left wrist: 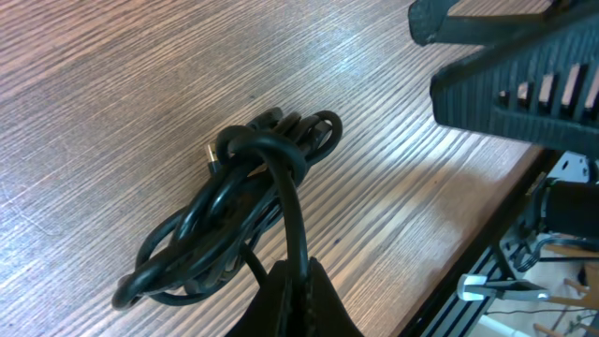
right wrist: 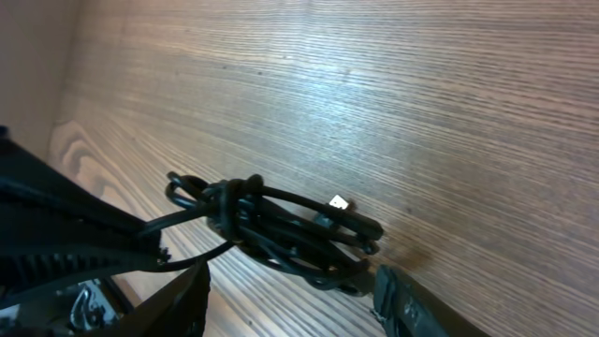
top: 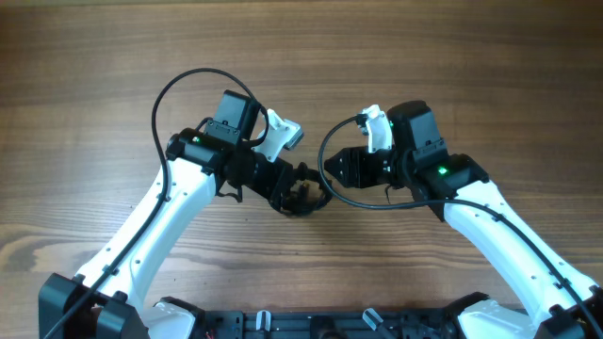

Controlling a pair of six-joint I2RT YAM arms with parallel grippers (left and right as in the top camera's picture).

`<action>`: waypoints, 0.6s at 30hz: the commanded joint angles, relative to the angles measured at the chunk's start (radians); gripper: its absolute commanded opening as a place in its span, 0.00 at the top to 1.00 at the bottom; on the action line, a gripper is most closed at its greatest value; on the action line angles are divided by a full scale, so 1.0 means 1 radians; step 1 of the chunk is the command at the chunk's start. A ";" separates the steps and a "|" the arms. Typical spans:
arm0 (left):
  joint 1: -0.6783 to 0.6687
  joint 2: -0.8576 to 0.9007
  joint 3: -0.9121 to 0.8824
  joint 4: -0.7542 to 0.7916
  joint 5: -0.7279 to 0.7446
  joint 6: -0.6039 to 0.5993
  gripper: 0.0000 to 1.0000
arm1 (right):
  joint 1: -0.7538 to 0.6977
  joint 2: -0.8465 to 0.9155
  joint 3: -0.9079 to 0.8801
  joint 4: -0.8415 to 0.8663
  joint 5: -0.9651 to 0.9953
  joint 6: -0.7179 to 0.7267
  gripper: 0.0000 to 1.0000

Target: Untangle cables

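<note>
The cables hang as one small knotted black bundle above the wooden table, with a small metal plug end poking out. In the overhead view the bundle sits between the two grippers. My left gripper is shut on a single strand that runs up out of the knot. My right gripper is open, its two fingers pointing at the bundle without reaching it. In the overhead view the left gripper is at the bundle's left and the right gripper at its upper right.
The wooden table extends around both arms. Its front edge with a black rail lies well behind the grippers. The arms' own thick black cables arch above the table.
</note>
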 commanded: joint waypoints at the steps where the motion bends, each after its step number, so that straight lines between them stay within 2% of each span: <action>1: -0.005 -0.005 -0.005 -0.005 -0.012 0.014 0.96 | 0.003 0.000 0.000 -0.003 0.024 0.053 0.41; 6: -0.005 -0.005 -0.005 -0.008 -0.012 0.014 0.96 | 0.003 0.000 0.000 -0.010 -0.028 0.061 0.40; 8: -0.005 -0.005 -0.005 -0.003 -0.012 -0.023 0.89 | 0.003 0.000 0.000 -0.019 -0.027 0.061 0.40; 10: -0.005 -0.004 -0.005 0.008 -0.013 -0.060 0.90 | 0.003 0.000 0.000 -0.033 -0.027 0.061 0.40; 13: -0.005 0.001 -0.005 0.023 -0.017 -0.092 0.96 | 0.003 0.000 0.000 -0.052 -0.028 0.088 0.37; 18: -0.005 0.048 -0.005 0.035 -0.016 -0.110 0.96 | 0.003 0.000 0.000 -0.071 -0.093 0.113 0.36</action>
